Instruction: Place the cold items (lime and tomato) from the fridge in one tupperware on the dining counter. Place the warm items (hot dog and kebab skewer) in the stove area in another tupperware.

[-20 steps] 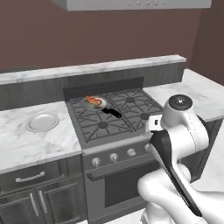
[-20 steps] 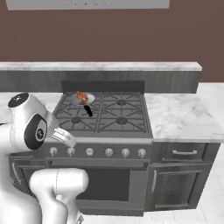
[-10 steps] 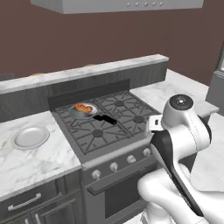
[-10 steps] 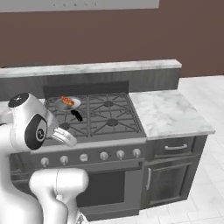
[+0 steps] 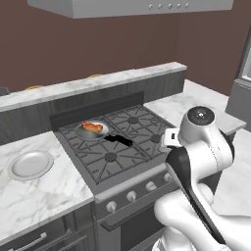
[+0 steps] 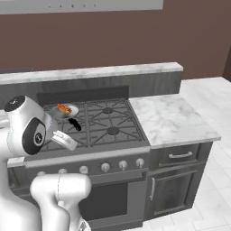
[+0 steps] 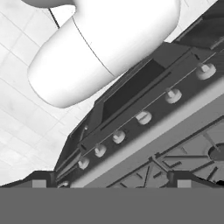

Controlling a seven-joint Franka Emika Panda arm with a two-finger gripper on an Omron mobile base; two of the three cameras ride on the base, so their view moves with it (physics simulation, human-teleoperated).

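Gas stove [image 5: 117,147] sits mid-frame in the left base view, marble desk [image 5: 34,191] on both sides, brown wall behind, range hood [image 5: 132,7] at top. Small pan [image 5: 92,131] on the rear-left burner holds the hot dog [image 5: 93,127] (black handle pointing right). Empty plate [image 5: 30,164] at left edge. Gripper [image 7: 109,183] jaws spread wide, holding nothing, above stove knobs [image 7: 143,117].

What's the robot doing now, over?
Gripper open, holding nothing, hanging over the stove's front edge. Hot dog sits in the pan on the back left burner. Nothing in the way.
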